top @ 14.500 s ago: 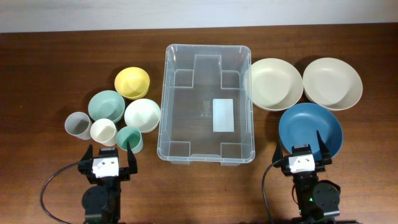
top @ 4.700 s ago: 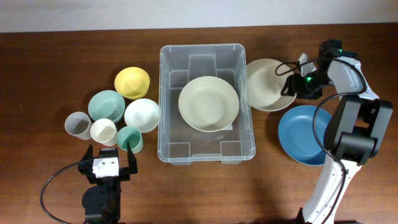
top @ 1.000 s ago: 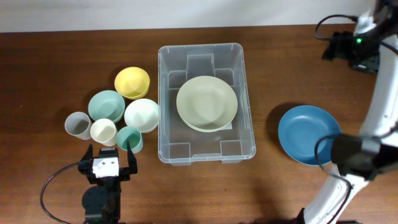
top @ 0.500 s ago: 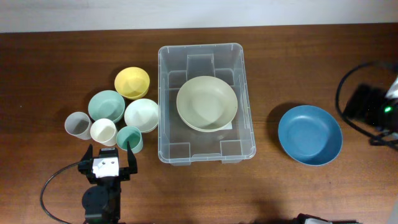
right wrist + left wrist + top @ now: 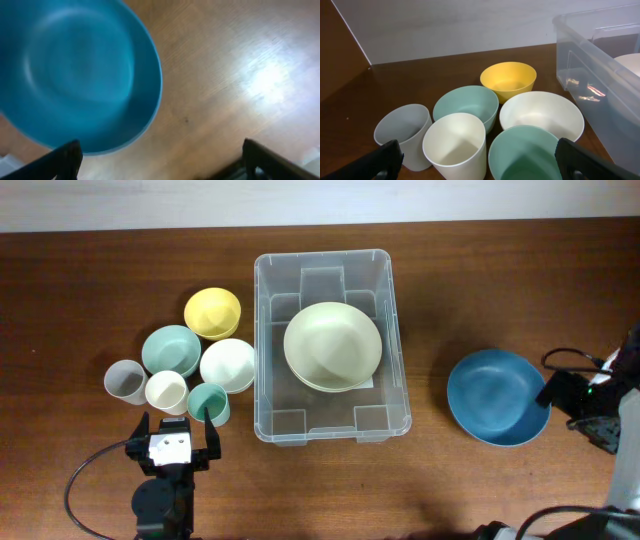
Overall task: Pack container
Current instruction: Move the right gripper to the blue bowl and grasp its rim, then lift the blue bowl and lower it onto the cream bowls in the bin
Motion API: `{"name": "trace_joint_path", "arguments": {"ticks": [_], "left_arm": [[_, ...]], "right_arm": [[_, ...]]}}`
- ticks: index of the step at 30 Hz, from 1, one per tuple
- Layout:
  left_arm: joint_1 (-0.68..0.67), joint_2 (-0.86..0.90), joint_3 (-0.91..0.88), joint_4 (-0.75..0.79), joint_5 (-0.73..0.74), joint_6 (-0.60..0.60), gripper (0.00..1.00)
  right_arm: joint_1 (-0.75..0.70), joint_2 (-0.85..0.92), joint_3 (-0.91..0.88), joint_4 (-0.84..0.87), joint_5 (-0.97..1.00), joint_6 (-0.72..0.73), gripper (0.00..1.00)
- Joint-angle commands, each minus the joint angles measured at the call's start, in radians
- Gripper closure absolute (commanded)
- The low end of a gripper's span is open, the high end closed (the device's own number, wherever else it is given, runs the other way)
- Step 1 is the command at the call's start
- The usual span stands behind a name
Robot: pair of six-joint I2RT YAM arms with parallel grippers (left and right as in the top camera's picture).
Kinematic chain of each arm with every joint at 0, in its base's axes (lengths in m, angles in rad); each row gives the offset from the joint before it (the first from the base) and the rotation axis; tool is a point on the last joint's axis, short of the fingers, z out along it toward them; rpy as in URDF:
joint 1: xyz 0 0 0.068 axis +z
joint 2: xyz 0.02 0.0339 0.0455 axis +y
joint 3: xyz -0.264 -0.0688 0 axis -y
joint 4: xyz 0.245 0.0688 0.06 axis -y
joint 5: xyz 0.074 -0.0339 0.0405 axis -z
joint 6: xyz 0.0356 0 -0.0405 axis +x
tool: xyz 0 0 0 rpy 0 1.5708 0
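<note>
The large clear plastic rectangular container (image 5: 330, 418) is sitting mid-worktop, with cream round plates (image 5: 332, 346) being nested inside, seemingly to save room. The right claw (image 5: 160, 162) is being held spread and empty at the edge of the blue round plate (image 5: 497, 396), likely the next pick. The left claw (image 5: 475, 162) is being held released and empty near the small cups and bowls (image 5: 541, 116). The brown wooden worktop (image 5: 100, 280) is being backed by a pale wall (image 5: 300, 200).

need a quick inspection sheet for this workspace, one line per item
surface: brown wooden table, no spills seen
job's things: clear container centre, cream bowls stacked inside; blue bowl on table to its right
clutter: three small bowls and three cups grouped left of container
hands: left hand open, empty; right hand open beside blue bowl, empty
cables: black cable looped by left arm
surroundings: pale wall behind table
</note>
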Motion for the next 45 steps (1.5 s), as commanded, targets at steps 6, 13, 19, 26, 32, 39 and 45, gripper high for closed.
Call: {"name": "trace_joint_path", "arguments": {"ticks": [6, 13, 19, 26, 32, 39, 45], "left_arm": [[-0.001, -0.005, -0.008, 0.002, 0.011, 0.013, 0.01], [-0.001, -0.005, -0.008, 0.002, 0.011, 0.013, 0.01], [-0.001, -0.005, -0.008, 0.002, 0.011, 0.013, 0.01], [-0.001, -0.005, -0.008, 0.002, 0.011, 0.013, 0.01], [-0.001, -0.005, -0.008, 0.002, 0.011, 0.013, 0.01], [-0.001, -0.005, -0.007, 0.002, 0.011, 0.013, 0.01], [-0.001, -0.005, -0.008, 0.002, 0.011, 0.013, 0.01]], "right_arm": [[-0.056, -0.012, -0.241, 0.326, -0.166, -0.112, 0.02], [-0.055, 0.089, -0.363, 0.542, -0.321, -0.085, 0.07], [-0.056, 0.205, -0.369, 0.592, -0.345, -0.085, 0.16], [-0.056, 0.257, -0.369, 0.646, -0.346, -0.066, 0.70], [-0.055, 0.256, -0.308, 0.729, -0.462, -0.058, 0.96], [-0.052, 0.256, -0.053, 0.769, -0.670, -0.007, 0.96], [0.062, 0.256, 0.266, 0.705, -0.669, 0.029, 0.96]]}}
